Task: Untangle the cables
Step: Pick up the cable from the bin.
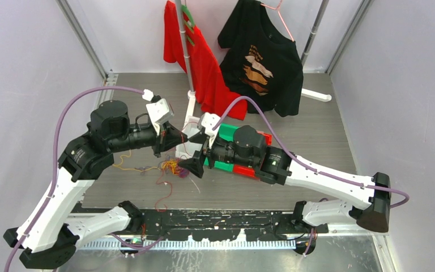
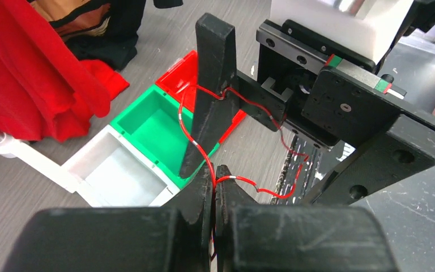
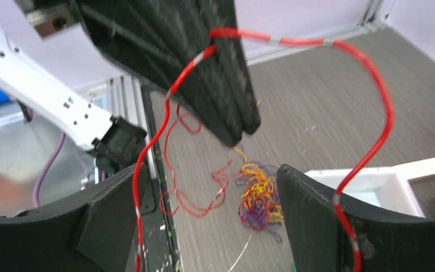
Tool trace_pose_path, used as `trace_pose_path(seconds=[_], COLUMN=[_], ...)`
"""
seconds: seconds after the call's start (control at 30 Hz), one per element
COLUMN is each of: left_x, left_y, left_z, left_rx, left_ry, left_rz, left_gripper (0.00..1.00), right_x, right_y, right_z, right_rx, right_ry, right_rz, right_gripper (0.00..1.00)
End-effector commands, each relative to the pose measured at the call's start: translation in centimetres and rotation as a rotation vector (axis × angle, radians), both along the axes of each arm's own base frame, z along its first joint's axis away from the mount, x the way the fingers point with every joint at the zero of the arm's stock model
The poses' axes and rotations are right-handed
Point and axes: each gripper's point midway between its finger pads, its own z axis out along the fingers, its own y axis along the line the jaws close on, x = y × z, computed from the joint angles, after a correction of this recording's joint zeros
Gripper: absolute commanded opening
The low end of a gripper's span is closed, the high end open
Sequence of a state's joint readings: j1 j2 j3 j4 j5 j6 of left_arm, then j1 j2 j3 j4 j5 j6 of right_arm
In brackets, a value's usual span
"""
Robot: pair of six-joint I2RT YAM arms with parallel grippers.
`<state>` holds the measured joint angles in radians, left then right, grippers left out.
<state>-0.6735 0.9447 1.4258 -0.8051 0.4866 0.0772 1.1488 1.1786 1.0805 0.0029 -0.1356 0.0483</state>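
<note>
Cables (image 1: 171, 166) bunched mid-table (image 1: 317, 130), red cable (image 3: 389, 116) pinched by L end effector (image 2: 214, 173)

Light is bright, even and diffuse, falling from above. In the top view the arms cast only soft, faint shadows on the grey table (image 1: 317, 141), and the pale walls (image 1: 28, 68) wash towards white. The metal strip (image 1: 340, 249) at the near edge carries a dull sheen. That view is sharp throughout, with straight lines bending slightly at the corners. The right wrist view is the softest: the right claw (image 3: 209, 181) is blurry and the background top right is slightly soft, though the red cable (image 3: 387, 113) reads fairly clear. In the left wrist view the left claw (image 2: 214, 173) is a dark, out-of-focus mass, while the green bin (image 2: 153, 122) is crisp.
</note>
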Motion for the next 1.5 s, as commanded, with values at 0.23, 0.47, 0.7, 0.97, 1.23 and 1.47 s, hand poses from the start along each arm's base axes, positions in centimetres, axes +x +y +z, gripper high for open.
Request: trace_pose_path(seconds=[0.23, 0.47, 0.7, 0.97, 1.23, 1.47], left_x=[1.1, 2.3, 4.2, 7.1, 5.6, 8.6], left_y=[-1.3, -1.5, -0.2, 3.5, 4.9, 9.9], left_z=[3.4, 5.5, 5.8, 1.2, -1.6, -5.6], left_rx=[-0.186, -0.293, -0.296, -0.057, 0.104, 0.229], left_ry=[-0.014, -0.007, -0.031, -0.124, -0.041, 0.165], left_rz=[0.045, 0.118, 0.251, 0.441, 0.337, 0.403], left_gripper=[0.0, 0.0, 0.0, 0.68, 0.99, 1.0], right_x=[2.6, 4.7, 5.0, 9.1, 13.4, 16.7], right_y=[2.9, 2.6, 2.4, -1.1, -3.1, -2.3], right_z=[6.9, 8.3, 9.1, 6.4, -0.5, -8.1], right_rx=[0.233, 0.438, 0.488, 0.423, 0.14, -0.081], right_ry=[-0.068, -0.072, -0.103, 0.12, 0.252, 0.371], right_rz=[-0.072, -0.196, -0.208, -0.264, -0.398, -0.53], right_gripper=[0.85, 0.69, 0.02, 0.01, 0.01, 0.01])
